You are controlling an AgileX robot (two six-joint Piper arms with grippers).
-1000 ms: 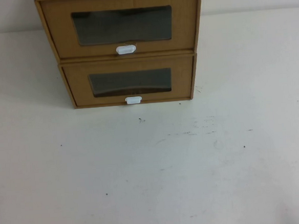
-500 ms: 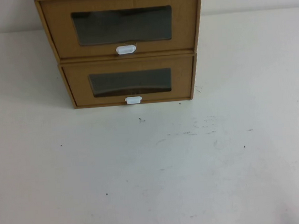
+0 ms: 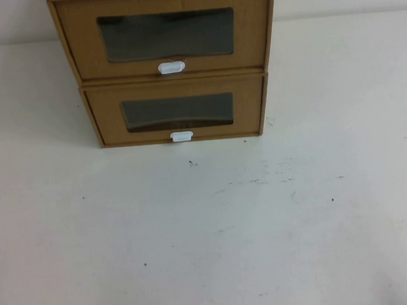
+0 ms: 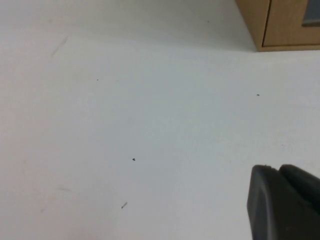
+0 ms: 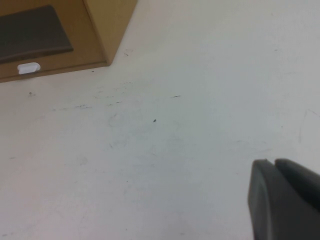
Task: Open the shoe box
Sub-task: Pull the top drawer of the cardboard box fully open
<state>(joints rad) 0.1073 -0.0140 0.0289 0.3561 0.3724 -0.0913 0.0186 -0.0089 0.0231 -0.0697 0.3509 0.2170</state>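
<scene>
nothing has moved in the last second, so the opening has not begun: the left tool point(image 4: 277, 171), pressed together, hangs over the counter point(image 3: 210, 250) left of the boxes point(image 3: 103, 117). these two brown boxes sit stacked at the counter's far middle, with dark windows, white tabs point(image 3: 181, 136) and both fronts flush. the right tool point(image 5: 274, 165), also pressed together, hangs to their right, well apart.

obstacle: two stacked shoe boxes point(image 3: 170, 81), far centre | free: open table point(image 3: 209, 229) near, plus left and right of stack
</scene>
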